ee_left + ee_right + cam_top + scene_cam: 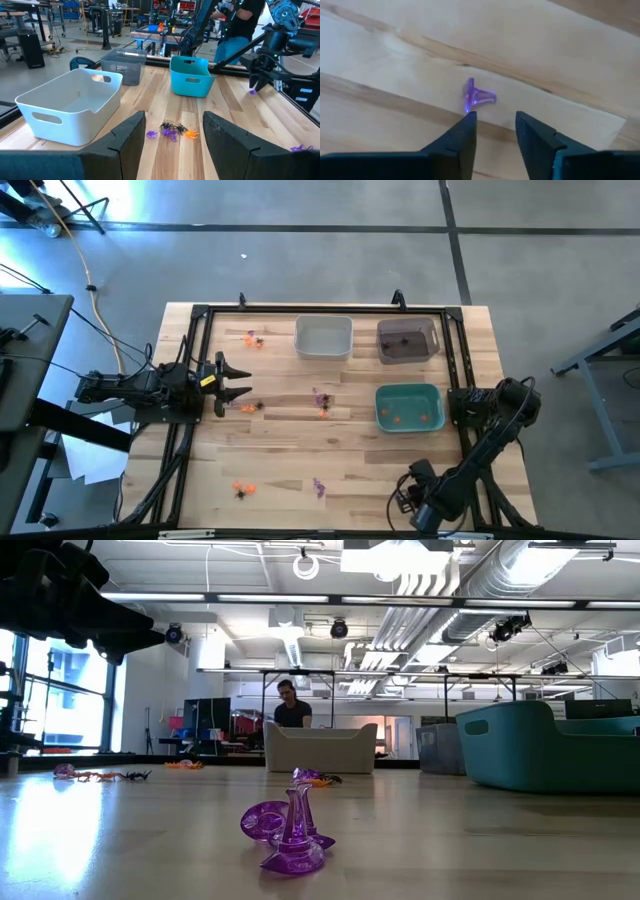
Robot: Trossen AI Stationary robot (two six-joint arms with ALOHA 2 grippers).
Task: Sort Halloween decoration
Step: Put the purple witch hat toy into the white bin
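Purple trinket (477, 96) lies on the surface just past the right hand (495, 131), fingers apart, empty. Best to centre it between them before closing. Left hand (236, 383) waits open, mid-left.

Overhead looks straight down; low sits at tabletop; left wrist view faces forward, right wrist view down, sharing table (280, 460).

Three bins (323, 338) crowd far side; near tabletop (280, 470) open.

Wood table, plastic pieces
My matt dark fingers (464, 135) hover over glossy, see-through purple plastic trinket (478, 96) on smooth, pale wood table (560, 60).
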